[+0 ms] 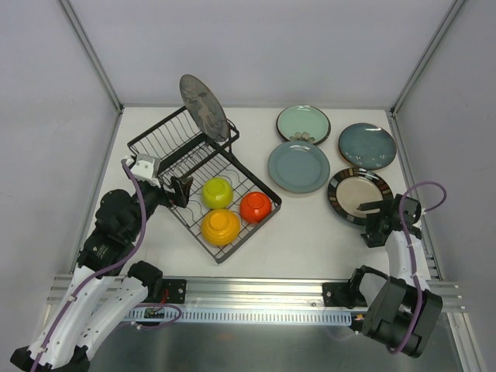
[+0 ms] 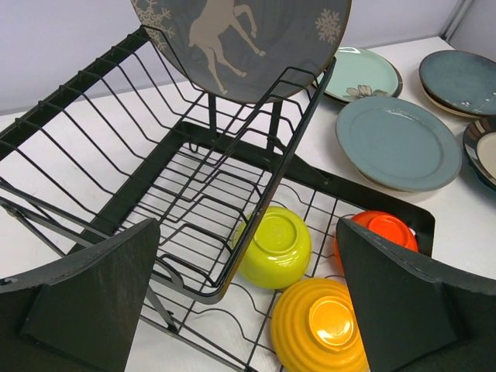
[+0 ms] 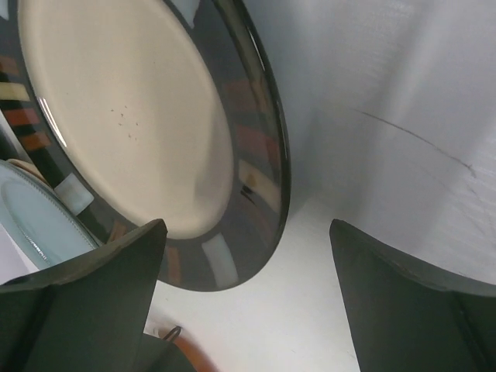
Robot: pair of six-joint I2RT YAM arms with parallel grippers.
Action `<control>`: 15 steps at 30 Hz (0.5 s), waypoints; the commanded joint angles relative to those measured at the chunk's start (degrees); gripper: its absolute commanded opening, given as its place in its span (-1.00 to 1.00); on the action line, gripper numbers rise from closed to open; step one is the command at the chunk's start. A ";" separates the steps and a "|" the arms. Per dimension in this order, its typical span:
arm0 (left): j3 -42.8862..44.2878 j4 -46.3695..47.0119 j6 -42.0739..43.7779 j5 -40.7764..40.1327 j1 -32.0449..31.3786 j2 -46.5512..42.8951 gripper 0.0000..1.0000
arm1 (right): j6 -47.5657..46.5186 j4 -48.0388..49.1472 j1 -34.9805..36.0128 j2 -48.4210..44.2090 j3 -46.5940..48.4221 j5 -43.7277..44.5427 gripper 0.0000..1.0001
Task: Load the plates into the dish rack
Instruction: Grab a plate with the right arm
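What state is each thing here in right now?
reindeer plate: upright in the dish rack.
mint plate: flat on the table.
grey-blue plate: flat on table.
dark teal plate: flat on table.
cream-centred plate: flat on table.
lime bowl, yellow bowl, red bowl: in the rack's tray.
left gripper: open, empty.
right gripper: open, empty, at cream-centred plate's edge.

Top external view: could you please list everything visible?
dish rack: 1, black wire, table's left half.
deer-pattern plate: 1, dark grey, upright in the rack.
mint green plate: 1, right of the rack.
grey-blue plate: 1, beside it, nearer.
dark teal plate: 1, far right.
striped-rim plate: 1, dark rim, cream centre, near right.
bowls: 3, lime, yellow-orange, red-orange, in the rack's lower tray.
left gripper: 1, black, open, by the rack.
right gripper: 1, black, open, beside the striped-rim plate.
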 commanded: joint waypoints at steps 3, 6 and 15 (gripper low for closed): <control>-1.50 -0.98 1.03 -2.45 0.71 0.38 0.98 | 2.85 6.51 -0.42 3.15 -0.78 -0.42 0.73; -1.59 -0.98 1.12 -2.54 0.62 0.29 0.98 | 3.03 7.48 -0.50 4.20 -0.96 -0.33 0.62; -1.68 -0.80 1.12 -1.40 0.71 1.43 0.98 | 2.85 8.27 -0.50 4.91 -1.92 -0.07 0.32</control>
